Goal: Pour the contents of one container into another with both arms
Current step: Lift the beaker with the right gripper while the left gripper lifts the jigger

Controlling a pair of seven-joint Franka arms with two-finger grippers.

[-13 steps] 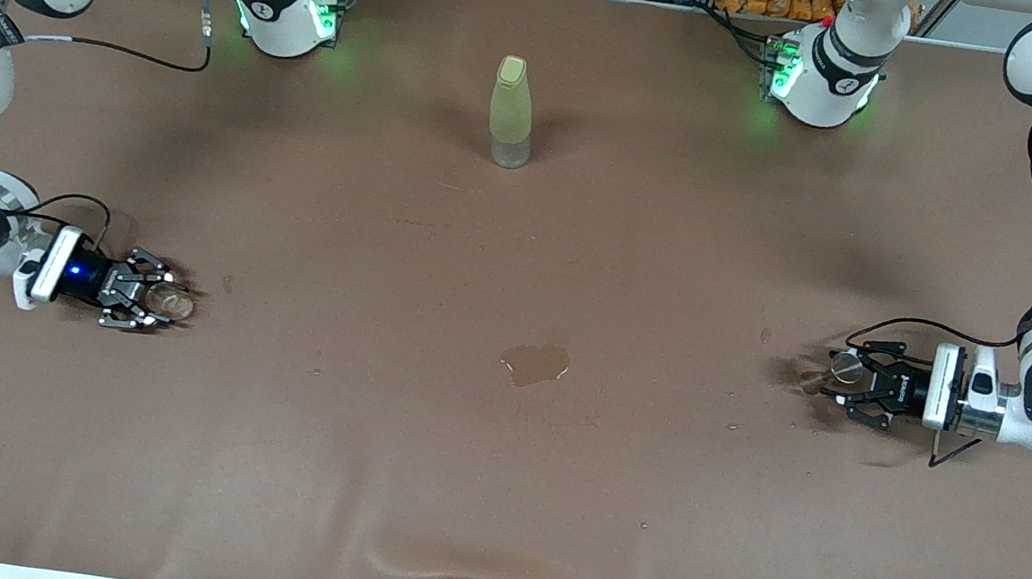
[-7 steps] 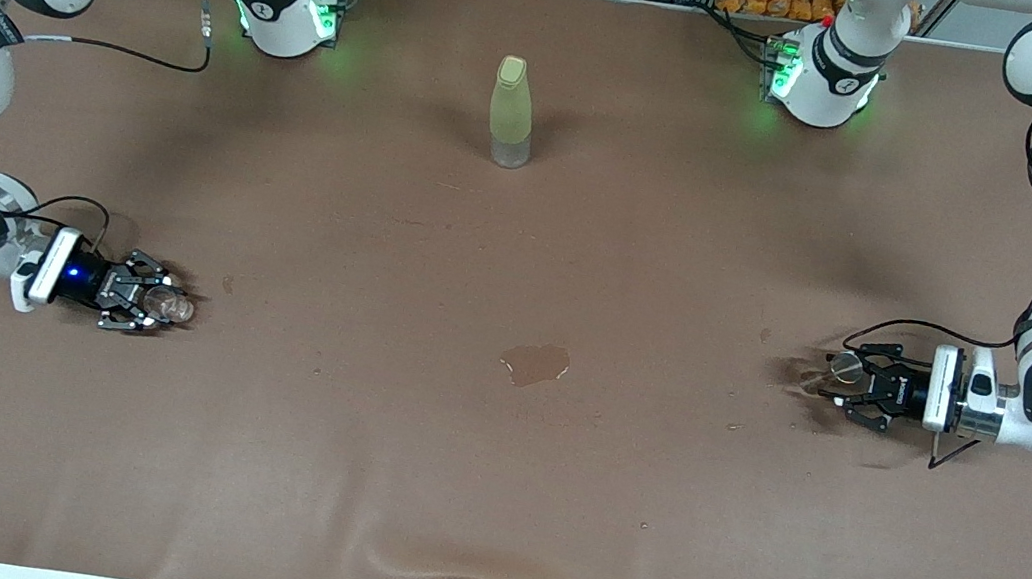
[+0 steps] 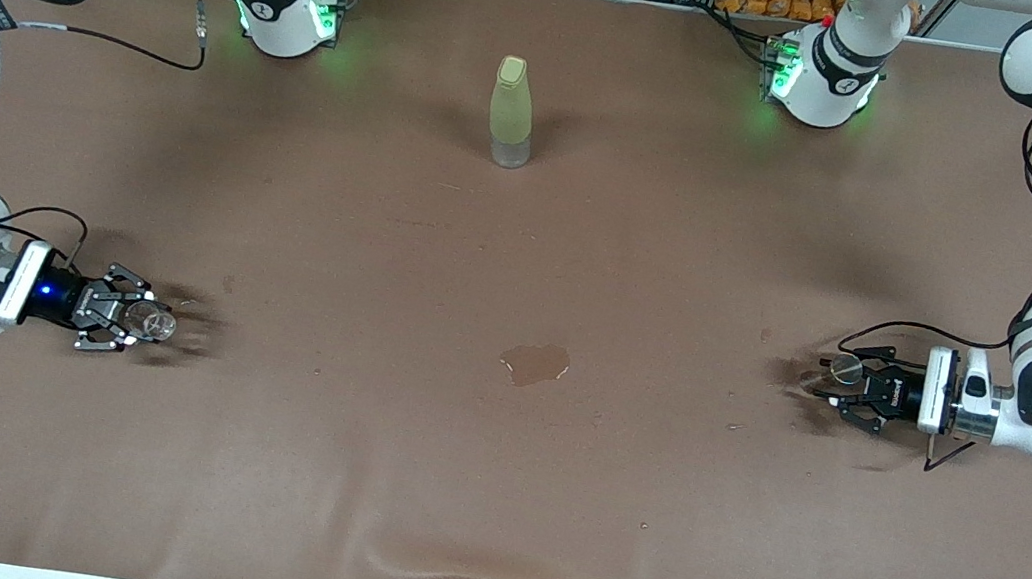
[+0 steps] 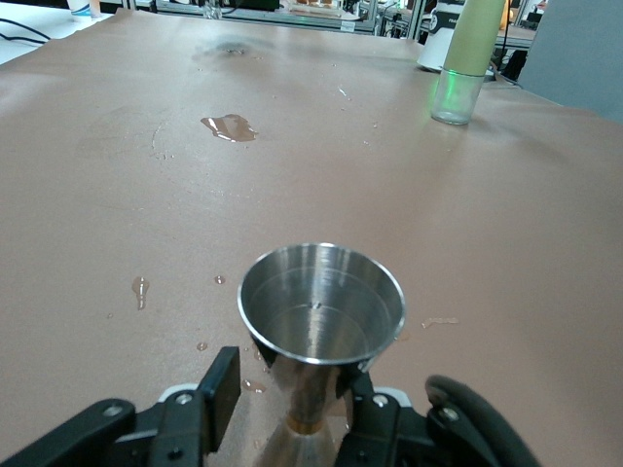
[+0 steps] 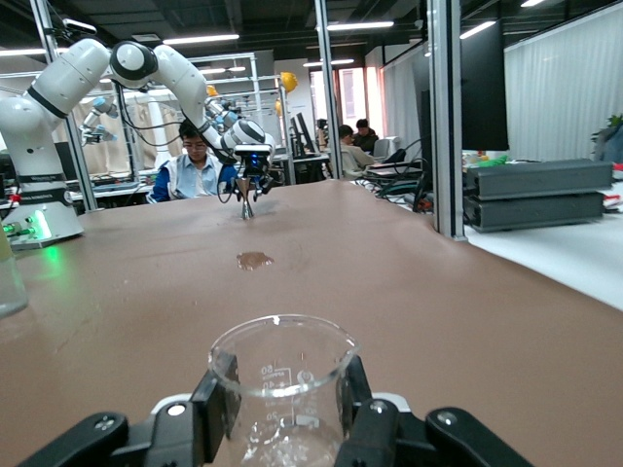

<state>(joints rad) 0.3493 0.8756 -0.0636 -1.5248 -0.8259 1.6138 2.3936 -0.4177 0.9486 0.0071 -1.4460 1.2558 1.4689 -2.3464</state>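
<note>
Two hands work low over the brown worktop (image 3: 488, 488), each lying level and pointing toward the middle. The right hand (image 3: 135, 324), at its own arm's end, pinches a clear glass beaker (image 5: 282, 387) upright. The left hand (image 3: 838, 385), at its end, pinches a steel jigger (image 4: 319, 316) by its narrow waist. A small puddle (image 3: 535, 364) lies between them, and a yellow-green bottle (image 3: 511, 111) stands farther from the front camera.

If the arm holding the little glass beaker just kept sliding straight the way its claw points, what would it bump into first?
Probably nothing nearby: the right gripper, shut on the glass beaker, points along bare table. The puddle lies roughly ahead, and farther on the left gripper with its metal jigger.
</note>
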